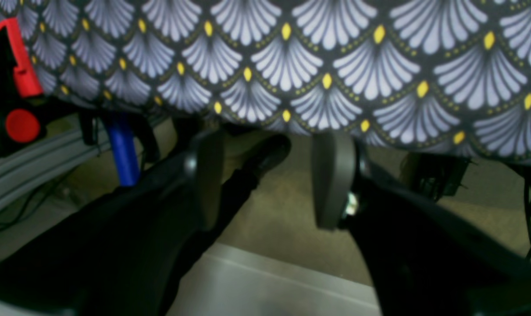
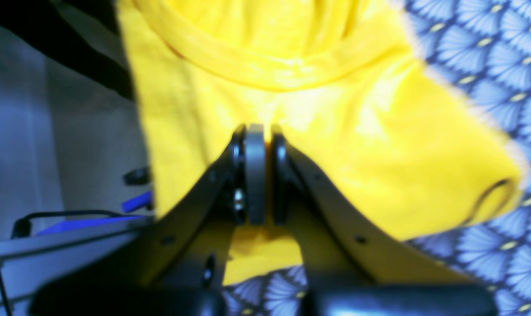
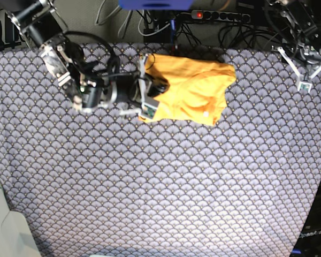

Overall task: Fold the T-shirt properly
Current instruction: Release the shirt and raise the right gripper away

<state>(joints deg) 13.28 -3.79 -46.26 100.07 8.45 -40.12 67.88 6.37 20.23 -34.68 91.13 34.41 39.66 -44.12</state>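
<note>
Most of the patterned tablecloth (image 3: 160,193) lies bare across the middle and lower frame of the base view. The yellow T-shirt (image 3: 195,88) sits bunched near the upper centre, with the right gripper (image 3: 148,96) on its left edge. Cables (image 3: 224,24) crowd the top edge. The left gripper (image 3: 305,75) hangs at the upper right corner.

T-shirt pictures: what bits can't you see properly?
- T-shirt, base view: its left edge hides under the right gripper; the folds are too small to count.
- T-shirt, right wrist view: blurred and cut off at the top edge, so its whole shape is unclear. The shut fingers cover the spot they pinch.
- Left wrist view: the patterned tablecloth and open left gripper show, no shirt.
</note>
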